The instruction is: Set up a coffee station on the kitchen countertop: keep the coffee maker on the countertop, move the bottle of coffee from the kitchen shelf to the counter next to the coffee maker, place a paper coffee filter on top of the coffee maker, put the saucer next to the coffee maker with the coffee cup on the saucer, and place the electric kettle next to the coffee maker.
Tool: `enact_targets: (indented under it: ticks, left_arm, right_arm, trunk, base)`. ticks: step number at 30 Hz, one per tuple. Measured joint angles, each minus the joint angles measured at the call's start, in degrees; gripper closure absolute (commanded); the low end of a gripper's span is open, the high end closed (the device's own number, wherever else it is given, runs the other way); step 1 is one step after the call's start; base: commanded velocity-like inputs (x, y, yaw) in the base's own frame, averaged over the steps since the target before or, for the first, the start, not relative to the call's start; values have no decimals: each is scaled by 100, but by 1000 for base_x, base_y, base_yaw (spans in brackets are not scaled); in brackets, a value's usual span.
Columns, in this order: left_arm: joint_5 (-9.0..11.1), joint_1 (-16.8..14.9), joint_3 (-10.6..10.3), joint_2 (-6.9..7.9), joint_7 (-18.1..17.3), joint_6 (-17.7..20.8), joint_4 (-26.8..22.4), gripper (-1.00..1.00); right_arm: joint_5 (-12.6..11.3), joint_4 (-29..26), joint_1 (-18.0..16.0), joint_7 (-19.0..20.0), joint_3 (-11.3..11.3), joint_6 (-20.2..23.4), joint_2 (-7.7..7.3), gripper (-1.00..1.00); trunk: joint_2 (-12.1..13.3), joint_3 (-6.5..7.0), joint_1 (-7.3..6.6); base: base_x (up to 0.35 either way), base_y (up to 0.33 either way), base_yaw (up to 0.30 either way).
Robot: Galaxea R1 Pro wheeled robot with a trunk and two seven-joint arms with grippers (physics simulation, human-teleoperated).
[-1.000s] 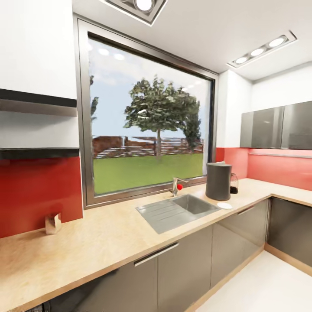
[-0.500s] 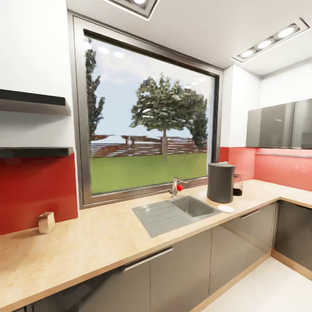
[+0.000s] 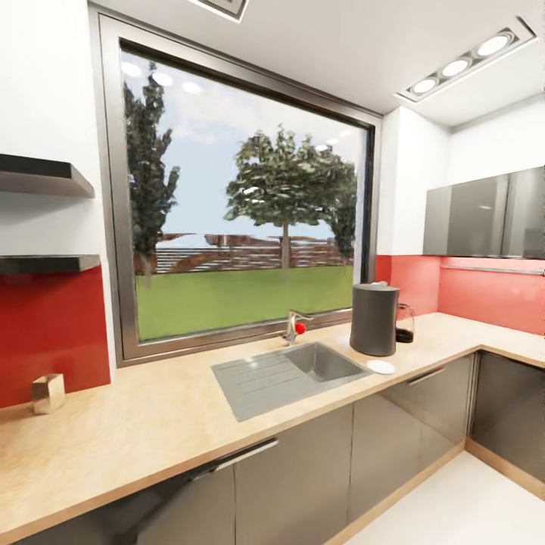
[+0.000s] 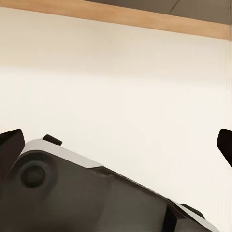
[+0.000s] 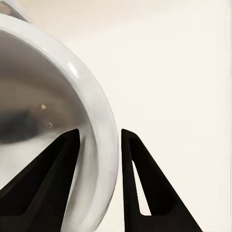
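Bench (image 3: 174,424) runs long under your big window, with the steel sink (image 3: 291,375) set in it. The coffee maker (image 3: 373,319) stands just past the sink, and the saucer (image 3: 381,367) lies close in front of it. Your left gripper (image 4: 116,145) is spread wide over pale floor (image 4: 121,87). Your right gripper (image 5: 100,137) is a little apart, holding a round metal vessel by the rim.

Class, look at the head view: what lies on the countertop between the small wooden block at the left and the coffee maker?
The inset steel sink with its tap, seen in the head view.
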Motion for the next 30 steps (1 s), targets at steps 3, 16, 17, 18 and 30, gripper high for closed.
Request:
enact_targets:
  ticks: [3,16,17,18,30]
  left_arm:
    - [0,2,0,0,1,0,0,-100]
    - [1,2,6,0,-1,-49,0,-100]
    - [1,1,6,0,-1,-66,0,-100]
    - [1,0,7,0,-1,-92,0,-100]
    - [2,1,8,0,2,-144,0,-100]
  right_arm:
    - [0,0,0,0,0,0,0,100]
    - [0,0,0,0,0,0,16,100]
    - [0,0,0,0,0,0,16,100]
    - [0,0,0,0,0,0,17,100]
    - [-2,0,0,0,0,0,6,100]
  trunk:
    - [0,0,0]
    - [0,-8,0]
    - [0,-10,0]
    - [0,-13,0]
    - [1,-46,0]
  base:
    - [125,-274,0]
    - [125,-274,129]
    - [125,-274,260]
    - [125,-274,264]
    - [125,-274,229]
